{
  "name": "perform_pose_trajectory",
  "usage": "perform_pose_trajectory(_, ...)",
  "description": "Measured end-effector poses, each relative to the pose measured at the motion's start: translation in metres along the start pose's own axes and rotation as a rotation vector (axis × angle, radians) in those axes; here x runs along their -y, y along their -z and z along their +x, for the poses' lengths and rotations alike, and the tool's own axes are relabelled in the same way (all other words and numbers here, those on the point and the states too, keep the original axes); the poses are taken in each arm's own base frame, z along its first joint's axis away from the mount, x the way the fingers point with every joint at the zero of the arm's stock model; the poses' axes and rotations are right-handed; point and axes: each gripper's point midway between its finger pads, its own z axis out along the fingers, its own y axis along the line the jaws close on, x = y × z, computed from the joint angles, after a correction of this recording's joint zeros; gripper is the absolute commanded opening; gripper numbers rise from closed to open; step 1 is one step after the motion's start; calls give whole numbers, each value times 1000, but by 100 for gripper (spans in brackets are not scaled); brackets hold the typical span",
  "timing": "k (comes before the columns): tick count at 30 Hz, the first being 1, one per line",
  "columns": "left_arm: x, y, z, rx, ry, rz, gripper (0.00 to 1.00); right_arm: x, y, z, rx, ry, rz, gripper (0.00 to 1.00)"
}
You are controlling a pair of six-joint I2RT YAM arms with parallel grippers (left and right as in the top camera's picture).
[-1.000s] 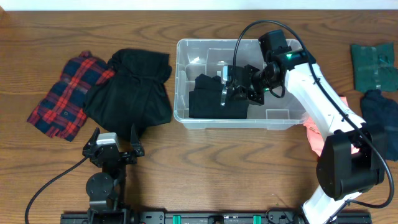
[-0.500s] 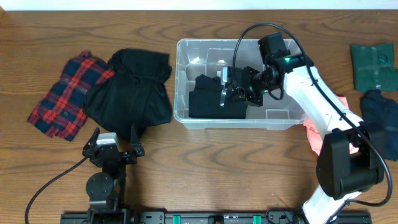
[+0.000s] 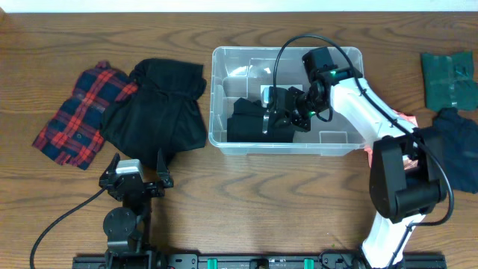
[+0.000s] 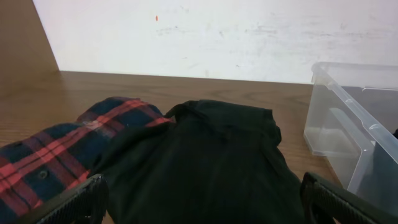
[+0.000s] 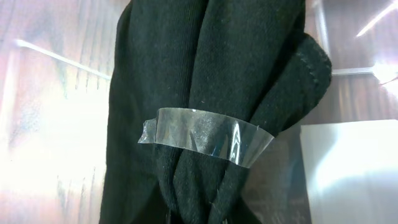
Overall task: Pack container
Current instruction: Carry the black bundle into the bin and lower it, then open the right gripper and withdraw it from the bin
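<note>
The clear plastic container (image 3: 216, 97) stands in the middle of the table, and its corner (image 4: 354, 124) shows in the left wrist view. Inside it lies black clothing, including a black bundle (image 3: 246, 123) bound with clear tape (image 5: 205, 137). My right gripper (image 3: 272, 112) reaches low into the container and is shut on the near end of that bundle (image 5: 205, 74); its fingers are hidden in the right wrist view. My left gripper (image 3: 136, 179) rests near the table's front edge, open and empty (image 4: 202, 202), facing a black garment (image 4: 211, 155).
A red plaid shirt (image 3: 82, 112) and the black garment (image 3: 160, 104) lie left of the container. A green cloth (image 3: 447, 78) and a dark blue cloth (image 3: 457, 142) lie at the far right. An orange-red cloth (image 3: 377, 164) lies by the right arm's base.
The right gripper has moved down a little inside the container with the black bundle. The left arm has not moved.
</note>
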Motion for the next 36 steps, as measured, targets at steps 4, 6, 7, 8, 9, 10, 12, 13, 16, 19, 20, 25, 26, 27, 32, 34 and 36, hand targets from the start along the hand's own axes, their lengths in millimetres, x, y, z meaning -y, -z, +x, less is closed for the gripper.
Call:
perform_pose_trajectory(4, 0, 0, 0, 0, 0, 0, 98, -4, -8, -2, -5, 8, -18, 2)
perform_pose_trajectory(6, 0, 0, 0, 0, 0, 0, 98, -6, -11, -3, -7, 13, -24, 2)
perform_pose_trajectory(7, 0, 0, 0, 0, 0, 0, 98, -7, -12, -4, -7, 16, -27, 2)
perform_pose_trajectory(8, 0, 0, 0, 0, 0, 0, 98, -7, -13, -5, -7, 18, -29, 4)
perform_pose_trajectory(9, 0, 0, 0, 0, 0, 0, 98, -8, -14, -5, -8, 19, -31, 7)
perform_pose_trajectory(10, 0, 0, 0, 0, 0, 0, 98, -8, -14, -5, -8, 19, -32, 13)
perform_pose_trajectory(12, 0, 0, 0, 0, 0, 0, 98, -8, -15, -5, -9, 16, -34, 25)
perform_pose_trajectory(13, 0, 0, 0, 0, 0, 0, 98, -8, -16, -5, -10, 14, -34, 36)
perform_pose_trajectory(16, 0, 0, 0, 0, 0, 0, 98, -8, -17, -3, -15, 3, -34, 73)
perform_pose_trajectory(19, 0, 0, 0, 0, 0, 0, 98, -8, -18, -2, -22, -10, -34, 88)
perform_pose_trajectory(20, 0, 0, 0, 0, 0, 0, 98, -8, -18, -2, -24, -11, -33, 90)
perform_pose_trajectory(25, 0, 0, 0, 0, 0, 0, 98, 2, -18, -6, -8, -19, 4, 99)
perform_pose_trajectory(26, 0, 0, 0, 0, 0, 0, 98, 5, -18, -8, -1, -27, 16, 99)
perform_pose_trajectory(27, 0, 0, 0, 0, 0, 0, 98, 7, -18, -9, 3, -35, 23, 99)
perform_pose_trajectory(32, 0, 0, 0, 0, 0, 0, 98, 22, -7, -24, 23, -68, 68, 99)
perform_pose_trajectory(34, 0, 0, 0, 0, 0, 0, 98, 33, 3, -35, 31, -94, 109, 99)
perform_pose_trajectory(36, 0, 0, 0, 0, 0, 0, 98, 45, 15, -43, 28, -149, 160, 99)
